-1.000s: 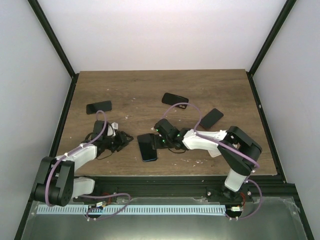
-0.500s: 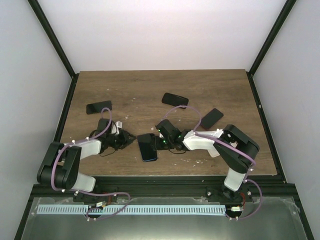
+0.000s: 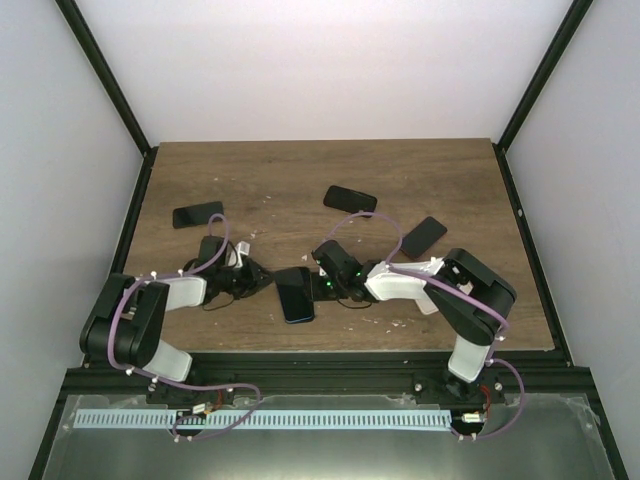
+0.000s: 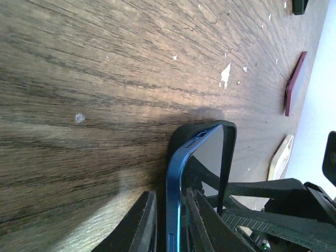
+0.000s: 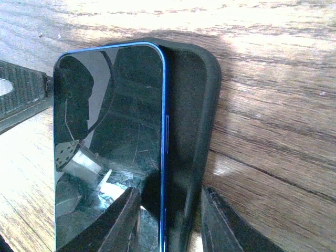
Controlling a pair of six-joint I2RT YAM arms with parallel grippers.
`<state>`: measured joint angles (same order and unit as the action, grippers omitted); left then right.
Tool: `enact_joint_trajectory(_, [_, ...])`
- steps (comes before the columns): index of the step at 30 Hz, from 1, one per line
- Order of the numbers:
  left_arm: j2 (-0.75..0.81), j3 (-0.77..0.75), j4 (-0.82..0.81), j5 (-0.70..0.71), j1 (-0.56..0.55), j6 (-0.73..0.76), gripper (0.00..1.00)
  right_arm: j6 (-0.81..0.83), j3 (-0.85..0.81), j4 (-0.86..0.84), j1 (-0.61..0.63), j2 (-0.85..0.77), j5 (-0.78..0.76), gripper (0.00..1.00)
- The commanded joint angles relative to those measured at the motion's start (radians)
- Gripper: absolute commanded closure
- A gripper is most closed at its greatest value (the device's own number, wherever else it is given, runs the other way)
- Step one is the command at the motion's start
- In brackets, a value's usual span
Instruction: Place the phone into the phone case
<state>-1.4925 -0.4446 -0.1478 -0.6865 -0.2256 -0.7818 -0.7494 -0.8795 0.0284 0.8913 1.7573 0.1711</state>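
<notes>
Your left gripper (image 4: pixel 169 193) stands narrow astride the blue edge of the phone (image 4: pixel 202 157) at its 9 o'clock. The right gripper (image 5: pixel 170 191), also narrow, straddles the phone case (image 5: pixel 191 105) wall at 3. Whether either actually pinches, you cannot tell. The 2 likely brace opposite sides because the phone lies tilted, half seated, near 6 o'clock on the table (image 3: pixel 300 170).

Wood tbl (image 3: pixel 420 175), white (fabric?) walls (image 3: pixel 320 70)

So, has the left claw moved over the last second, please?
Yes: the left claw edged slightly right, away from the table's left edge, toward the phone.
</notes>
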Motion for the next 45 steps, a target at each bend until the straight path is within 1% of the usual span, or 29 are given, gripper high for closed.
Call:
enact_joint_trajectory(1, [-0.027, -0.016, -0.034, -0.014, -0.007, 0.023, 0.83, 0.014, 0.006, -0.024, -0.007, 0.02, -0.006, 0.69])
enact_joint_trajectory(4, [-0.048, -0.01, -0.062, -0.021, -0.01, 0.012, 0.85, 0.023, -0.005, -0.021, -0.006, 0.03, 0.003, 0.71])
enact_joint_trajectory(8, [-0.073, -0.012, -0.098, -0.029, -0.027, -0.008, 0.86, 0.029, -0.007, -0.03, -0.006, 0.031, 0.011, 0.72])
enact_joint_trajectory(15, [-0.114, -0.046, -0.115, -0.025, -0.083, -0.024, 0.9, 0.046, 0.002, -0.062, -0.006, 0.03, 0.031, 0.73])
enact_joint_trajectory(19, [-0.122, -0.051, -0.13, -0.027, -0.095, -0.036, 0.91, 0.049, 0.002, -0.063, -0.006, 0.032, 0.027, 0.75])
enact_joint_trajectory(23, [-0.124, -0.054, -0.134, -0.027, -0.103, -0.04, 0.95, 0.049, 0.005, -0.063, -0.006, 0.034, 0.019, 0.77])
enact_joint_trajectory(26, [-0.124, -0.055, -0.128, -0.022, -0.114, -0.04, 0.96, 0.049, 0.009, -0.07, -0.006, 0.034, 0.015, 0.77])
enact_joint_trajectory(27, [-0.123, -0.057, -0.119, -0.019, -0.117, -0.037, 0.95, 0.049, 0.01, -0.073, -0.006, 0.033, 0.016, 0.77])
enact_joint_trajectory(30, [-0.096, -0.053, -0.07, 0.007, -0.119, -0.032, 0.88, 0.046, 0.016, -0.076, -0.008, 0.024, 0.012, 0.77])
enact_joint_trajectory(33, [-0.034, -0.039, -0.021, 0.039, -0.12, -0.022, 0.77, 0.037, 0.043, -0.071, -0.015, -0.006, -0.002, 0.77])
enact_joint_trajectory(36, [0.029, -0.042, 0.069, 0.089, -0.12, 0.006, 0.71, 0.018, 0.07, -0.066, -0.027, -0.045, 0.0, 0.74])
enact_joint_trajectory(40, [0.083, -0.034, 0.116, 0.106, -0.12, 0.029, 0.72, 0.001, 0.083, -0.074, -0.028, -0.071, 0.025, 0.7])
enact_joint_trajectory(45, [0.074, -0.033, 0.127, 0.112, -0.12, 0.047, 0.78, -0.009, 0.068, -0.074, -0.028, -0.041, 0.04, 0.72])
